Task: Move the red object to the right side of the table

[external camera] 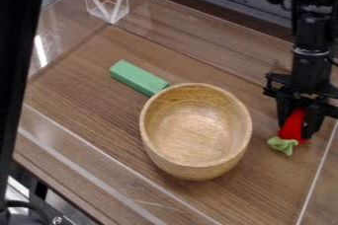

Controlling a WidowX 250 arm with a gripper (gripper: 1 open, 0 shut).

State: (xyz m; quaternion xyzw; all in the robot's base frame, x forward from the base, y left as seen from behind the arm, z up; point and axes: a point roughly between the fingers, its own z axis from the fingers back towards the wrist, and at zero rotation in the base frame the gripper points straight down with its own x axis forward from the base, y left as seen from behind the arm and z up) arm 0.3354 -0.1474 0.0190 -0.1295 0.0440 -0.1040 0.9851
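The red object [294, 128], a small strawberry-like toy with a light green leafy end, rests on the table [93, 81] at its right side, close to the clear wall. My gripper [298, 120] points down over it from the black arm, and its dark fingers are shut on the toy's red body. The green leaves stick out below the fingers toward the front.
A wooden bowl [196, 128] stands just left of the gripper. A flat green block [136, 77] lies behind the bowl to the left. Low clear acrylic walls [106, 4] ring the tabletop, with the right wall right beside the gripper.
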